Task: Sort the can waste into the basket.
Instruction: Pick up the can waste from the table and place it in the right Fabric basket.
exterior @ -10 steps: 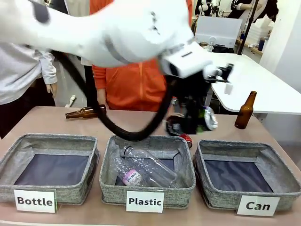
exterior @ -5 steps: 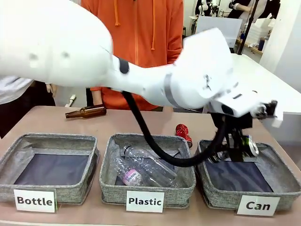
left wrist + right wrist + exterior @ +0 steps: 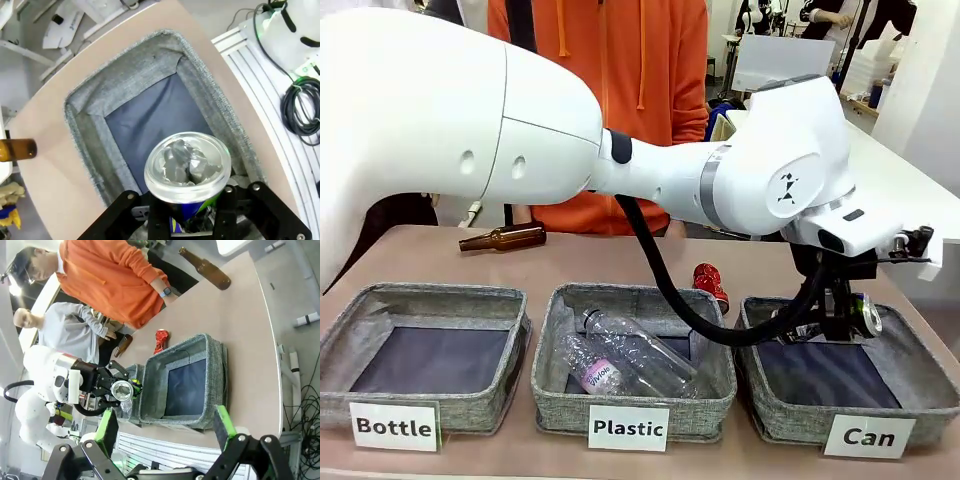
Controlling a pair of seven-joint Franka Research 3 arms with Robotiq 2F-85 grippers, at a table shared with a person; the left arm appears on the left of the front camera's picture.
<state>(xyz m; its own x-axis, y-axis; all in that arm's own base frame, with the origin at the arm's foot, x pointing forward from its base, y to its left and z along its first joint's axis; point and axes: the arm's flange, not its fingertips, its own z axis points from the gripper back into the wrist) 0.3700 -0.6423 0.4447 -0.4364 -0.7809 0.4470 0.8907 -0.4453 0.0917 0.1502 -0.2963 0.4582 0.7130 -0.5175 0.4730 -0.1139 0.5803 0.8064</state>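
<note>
Three grey fabric baskets stand in a row on the surface (image 3: 620, 262). The one labelled Bottle (image 3: 480, 412) shows its dark lining. The Plastic basket (image 3: 560, 402) holds two clear plastic bottles (image 3: 630, 360) lying crossed. Over the Can basket (image 3: 790, 422) the left tool (image 3: 840, 322) grips the dark can (image 3: 187, 165) by its body, silver dented end toward the wrist camera, above the dark lining near one wall. The red can (image 3: 710, 285) lies on the surface just behind the gap between the Plastic and Can baskets. The right tool (image 3: 165, 422) stands wide, holding nothing. The left fingertips are hidden behind the can, its print is unreadable, and a brown bottle (image 3: 17, 149) is cut off at the wrist view's edge.
</note>
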